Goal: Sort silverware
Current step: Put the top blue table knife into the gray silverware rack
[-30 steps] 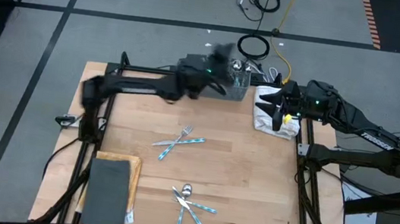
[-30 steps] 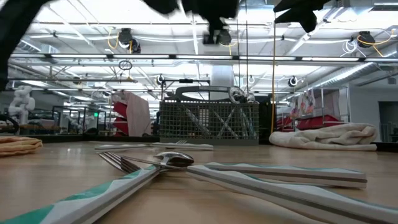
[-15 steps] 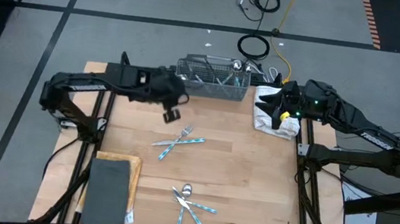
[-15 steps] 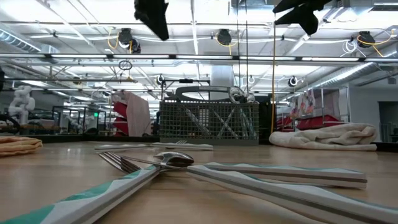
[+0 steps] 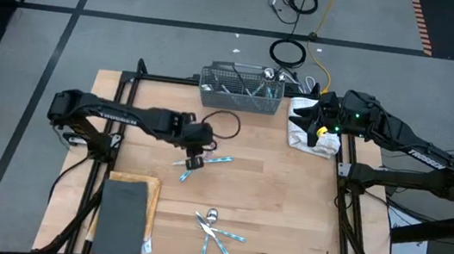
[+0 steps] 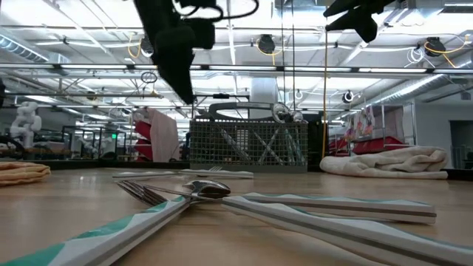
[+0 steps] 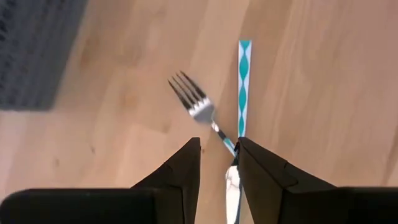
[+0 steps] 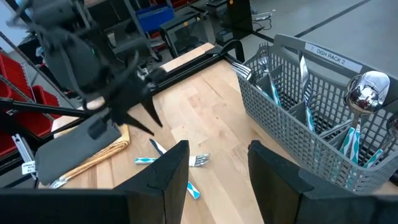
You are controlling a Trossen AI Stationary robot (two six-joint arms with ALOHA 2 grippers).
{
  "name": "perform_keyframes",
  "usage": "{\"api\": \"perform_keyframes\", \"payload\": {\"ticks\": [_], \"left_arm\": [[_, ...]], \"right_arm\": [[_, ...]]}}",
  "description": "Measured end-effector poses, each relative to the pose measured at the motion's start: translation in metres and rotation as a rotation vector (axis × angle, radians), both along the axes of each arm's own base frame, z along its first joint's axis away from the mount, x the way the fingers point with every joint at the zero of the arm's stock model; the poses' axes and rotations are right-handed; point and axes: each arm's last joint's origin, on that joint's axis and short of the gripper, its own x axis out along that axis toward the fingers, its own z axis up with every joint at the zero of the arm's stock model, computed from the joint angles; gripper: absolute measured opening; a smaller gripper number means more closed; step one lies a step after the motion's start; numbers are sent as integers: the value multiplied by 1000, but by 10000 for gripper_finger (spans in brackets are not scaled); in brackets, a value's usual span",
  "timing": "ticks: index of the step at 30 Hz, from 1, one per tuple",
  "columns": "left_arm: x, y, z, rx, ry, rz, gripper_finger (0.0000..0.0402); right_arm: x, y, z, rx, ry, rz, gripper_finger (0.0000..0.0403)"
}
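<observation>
Under the left gripper (image 7: pixel 217 163), parted and empty above two crossed silverware (image 7: pixel 242 87) pieces mid-surface (image 5: pixel 286 212), one's head is hidden. Right gripper (image 8: pixel 217 162), at two o'clock, is parted, empty.

The left hand (image 5: pixel 191 161) hangs over the middle of the tabletop (image 5: pixel 287 204), directly above a crossed fork (image 7: pixel 194 106) and second utensil (image 7: pixel 242 87) that lie touching under its fingertips. Behind this hand, at the tabletop's far edge, stands the wire basket (image 5: pixel 241 95) with more silverware (image 8: pixel 367 93) upright in its compartments. To the hand's right, well apart, the right hand (image 5: pixel 308 120) hovers above the folded towel (image 5: pixel 308 140), just beside the basket. Nearer the front edge, before the left hand, lies a small pile of silverware (image 5: pixel 216 230). To the left of that pile sits a flat pad on a cloth (image 5: pixel 124 212).
</observation>
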Motion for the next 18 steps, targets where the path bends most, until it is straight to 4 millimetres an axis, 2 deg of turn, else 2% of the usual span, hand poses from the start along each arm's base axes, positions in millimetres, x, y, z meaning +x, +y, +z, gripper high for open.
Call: {"api": "perform_keyframes", "payload": {"ticks": [5, 12, 18], "left_arm": [[-7, -10, -26, -29, 26, 24, 114], [9, -24, -31, -87, -146, -33, 114], [18, -26, -55, -94, -66, -84, 114]], "right_arm": [[0, 0, 0, -1, 2, 1, 153], [0, 0, -1, 1, 7, 1, 153], [-2, 1, -4, 15, 45, 1, 153]]}}
